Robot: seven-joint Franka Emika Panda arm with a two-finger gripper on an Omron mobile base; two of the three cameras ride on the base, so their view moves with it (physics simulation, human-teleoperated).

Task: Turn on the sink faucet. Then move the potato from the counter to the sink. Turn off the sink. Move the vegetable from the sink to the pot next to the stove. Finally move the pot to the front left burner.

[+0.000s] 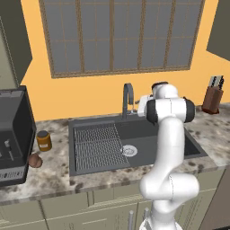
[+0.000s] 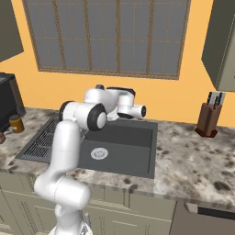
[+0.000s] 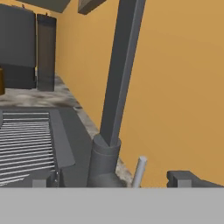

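Note:
The dark faucet stands behind the sink, and I see no water under its spout. My gripper hovers just right of it, pointing left along the back wall. In the hand view the faucet column rises straight ahead on its round base, with a small pale lever beside it. The gripper is open and empty, one fingertip on each side of the faucet base, not touching it. The brown potato lies on the counter left of the sink. The pot and the burner are out of view.
A ribbed drying rack fills the sink's left half. An amber jar stands near the potato, beside a dark appliance. A knife block stands at the far right. The orange wall is close behind the faucet.

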